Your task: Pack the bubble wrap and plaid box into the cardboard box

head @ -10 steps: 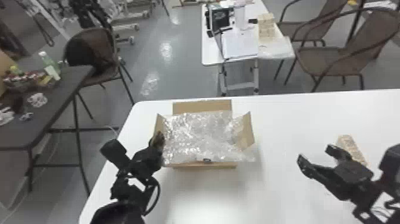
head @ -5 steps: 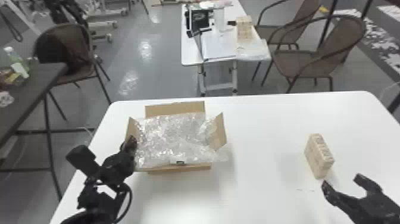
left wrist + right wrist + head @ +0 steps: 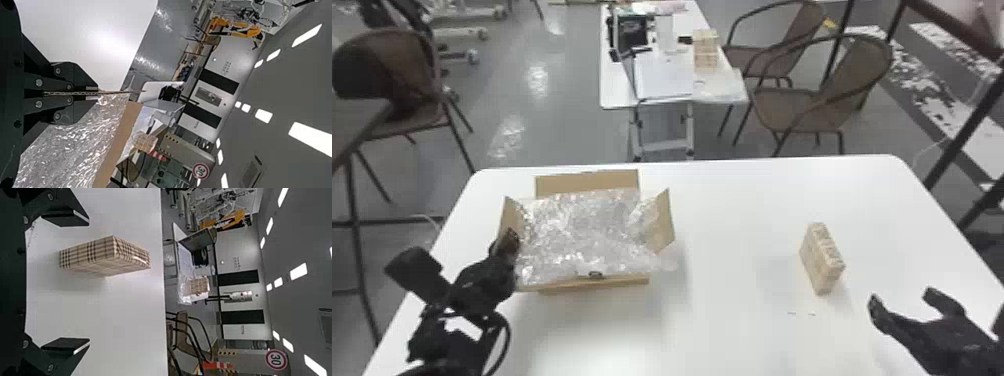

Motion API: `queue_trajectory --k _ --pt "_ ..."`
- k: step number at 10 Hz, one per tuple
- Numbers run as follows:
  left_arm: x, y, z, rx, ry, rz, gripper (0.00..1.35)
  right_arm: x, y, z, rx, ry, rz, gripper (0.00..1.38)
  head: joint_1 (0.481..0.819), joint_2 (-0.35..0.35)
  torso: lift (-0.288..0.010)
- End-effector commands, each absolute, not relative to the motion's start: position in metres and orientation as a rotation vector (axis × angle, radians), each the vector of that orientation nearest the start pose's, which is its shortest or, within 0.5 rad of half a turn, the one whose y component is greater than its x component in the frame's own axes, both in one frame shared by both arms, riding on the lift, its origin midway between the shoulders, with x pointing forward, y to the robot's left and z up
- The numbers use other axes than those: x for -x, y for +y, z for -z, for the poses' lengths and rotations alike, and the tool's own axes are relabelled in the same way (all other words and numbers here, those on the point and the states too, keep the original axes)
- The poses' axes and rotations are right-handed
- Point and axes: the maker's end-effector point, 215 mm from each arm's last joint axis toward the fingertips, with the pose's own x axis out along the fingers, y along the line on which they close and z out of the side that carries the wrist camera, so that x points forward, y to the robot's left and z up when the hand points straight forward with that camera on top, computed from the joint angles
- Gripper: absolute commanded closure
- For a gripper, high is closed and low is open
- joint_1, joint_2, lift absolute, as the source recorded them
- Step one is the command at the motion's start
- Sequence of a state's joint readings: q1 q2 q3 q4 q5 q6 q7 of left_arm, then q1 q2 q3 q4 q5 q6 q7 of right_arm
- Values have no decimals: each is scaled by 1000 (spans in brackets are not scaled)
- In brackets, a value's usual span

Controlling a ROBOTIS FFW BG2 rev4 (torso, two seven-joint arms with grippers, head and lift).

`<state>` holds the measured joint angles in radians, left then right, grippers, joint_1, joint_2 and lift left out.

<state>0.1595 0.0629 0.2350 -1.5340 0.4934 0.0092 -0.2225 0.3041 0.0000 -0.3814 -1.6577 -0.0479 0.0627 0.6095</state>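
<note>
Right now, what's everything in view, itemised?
Near table: one, white, foreground
Cardboard box: one, brown, near table's left
Bubble wrap: clear, one sheet visible, over cardboard box
Plaid box: one, tan, near table's right
Far table: one, white, behind
Dark table: one, left edge
Chairs: three, brown, behind near table
Round sign: one, red-rimmed, background
Left claw: one, black, shut on cardboard box's flap
Right claw: one, black, open, near plaid box

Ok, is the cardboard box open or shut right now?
Open: the cardboard box has back and side flaps up, bubble wrap showing between them.
</note>
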Motion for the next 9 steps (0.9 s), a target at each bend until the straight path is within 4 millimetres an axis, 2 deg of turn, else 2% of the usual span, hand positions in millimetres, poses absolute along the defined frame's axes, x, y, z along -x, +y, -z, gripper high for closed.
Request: queue_trajectory --k 1,6,9 --pt "-524 344 423 430 88 -50 1208 -462 -323 465 -57 268 -214 211 695 29 -44" --pt "-526 342 422 434 86 -48 1208 -499 -276 493 -34 342 -293 214 695 48 -44" --pt "-526 342 422 434 86 -48 1208 -514 -255 507 -30 371 -327 211 695 78 -44"
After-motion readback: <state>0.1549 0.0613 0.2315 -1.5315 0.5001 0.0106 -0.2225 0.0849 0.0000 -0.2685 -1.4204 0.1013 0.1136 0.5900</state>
